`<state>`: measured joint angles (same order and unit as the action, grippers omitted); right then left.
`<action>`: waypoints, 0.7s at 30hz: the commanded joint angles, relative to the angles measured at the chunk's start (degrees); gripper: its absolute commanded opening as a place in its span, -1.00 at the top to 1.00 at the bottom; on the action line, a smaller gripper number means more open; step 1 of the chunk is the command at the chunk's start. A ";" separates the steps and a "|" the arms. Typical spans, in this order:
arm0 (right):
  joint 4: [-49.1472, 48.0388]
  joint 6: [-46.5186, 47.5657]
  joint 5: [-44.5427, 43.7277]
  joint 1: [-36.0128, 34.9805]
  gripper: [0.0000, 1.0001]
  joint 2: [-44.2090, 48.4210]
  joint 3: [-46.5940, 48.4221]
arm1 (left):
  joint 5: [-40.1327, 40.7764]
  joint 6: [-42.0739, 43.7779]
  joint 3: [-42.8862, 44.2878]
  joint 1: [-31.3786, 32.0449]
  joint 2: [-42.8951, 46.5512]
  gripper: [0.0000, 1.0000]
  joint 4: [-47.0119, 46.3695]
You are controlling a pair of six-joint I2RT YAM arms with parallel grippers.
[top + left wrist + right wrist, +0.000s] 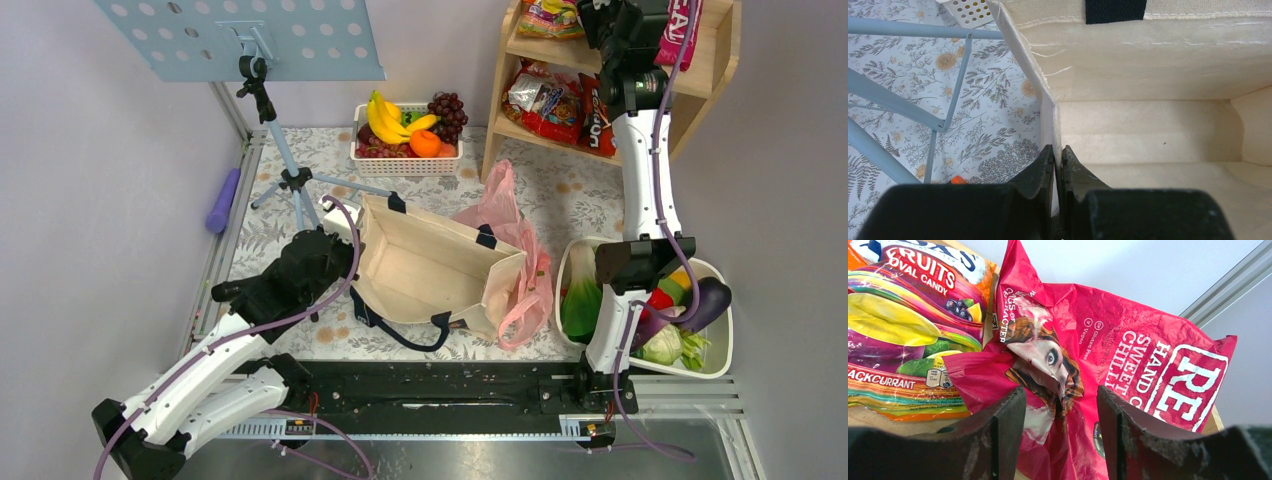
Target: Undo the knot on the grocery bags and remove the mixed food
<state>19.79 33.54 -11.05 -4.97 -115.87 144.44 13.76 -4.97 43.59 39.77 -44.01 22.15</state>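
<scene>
A crumpled pink grocery bag (520, 250) lies slumped against the right side of the beige canvas tote (430, 270), with one loop handle (500, 185) sticking up. I can make out no knot. My left gripper (350, 238) is shut on the tote's left rim, which shows pinched between the jaws in the left wrist view (1058, 150). My right gripper (612, 18) is up at the shelf's top level. Its jaws stand open (1060, 397) on either side of a creased magenta snack packet (1108, 350), which also shows in the top view (683, 30).
A white basket (407, 162) at the back holds bananas (385, 120), grapes (448, 112) and an orange. A wooden shelf (722, 60) holds snack packets, including a candy bag (908, 315). A white tub (725, 345) holds vegetables. A music stand (250, 40) stands at the left.
</scene>
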 commanded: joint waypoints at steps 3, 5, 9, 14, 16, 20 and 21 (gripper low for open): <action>-2.77 -2.79 -0.86 0.05 -0.42 4.30 -0.11 | -0.34 0.27 0.84 -0.17 0.06 1.00 -2.47; -2.26 -3.96 -1.10 0.05 -0.55 4.96 0.07 | -0.70 0.18 0.90 -0.09 0.06 1.00 -2.42; -0.07 -10.01 -1.41 0.05 -0.74 5.94 2.83 | -1.55 0.14 1.13 -0.14 -0.01 1.00 -2.15; 4.94 -18.05 0.24 0.05 -0.98 8.05 4.19 | -2.17 0.32 1.15 -0.11 0.23 1.00 -1.76; 7.42 -22.59 -1.13 0.04 -0.99 10.07 3.26 | -1.92 0.47 1.42 -0.07 0.72 1.00 -1.57; 12.78 -35.02 -2.54 0.04 -0.99 18.17 -4.07 | -0.36 1.15 0.31 -0.12 4.44 1.00 -3.12; 13.03 -38.41 -2.01 0.02 -0.99 21.46 -8.20 | 1.34 1.26 -0.21 -0.07 5.36 1.00 -3.50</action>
<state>28.77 10.68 -11.64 -4.97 -105.95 143.48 12.71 -4.73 43.59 39.77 -42.87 22.48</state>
